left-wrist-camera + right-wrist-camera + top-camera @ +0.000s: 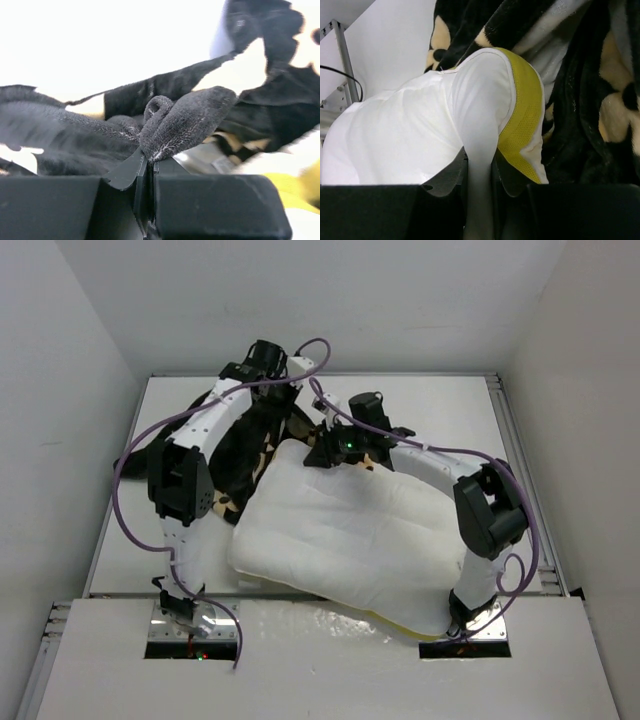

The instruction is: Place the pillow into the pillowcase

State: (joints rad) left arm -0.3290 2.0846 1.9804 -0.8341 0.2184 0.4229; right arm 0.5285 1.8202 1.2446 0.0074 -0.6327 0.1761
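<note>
left gripper clamped on a pillowcase fold, top centre of overhead view. right gripper pinches the pillow corner beside it; pillow lies mid-frame, not yet in. hold the fold high to open the mouth, then feed corner in slowly.

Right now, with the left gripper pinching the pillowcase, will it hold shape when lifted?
Probably floppy: the pillowcase bunches into a soft fold in the left gripper. Likely light: thin fabric, draped in loose folds. Fuzzy pile probably resists slipping.
</note>
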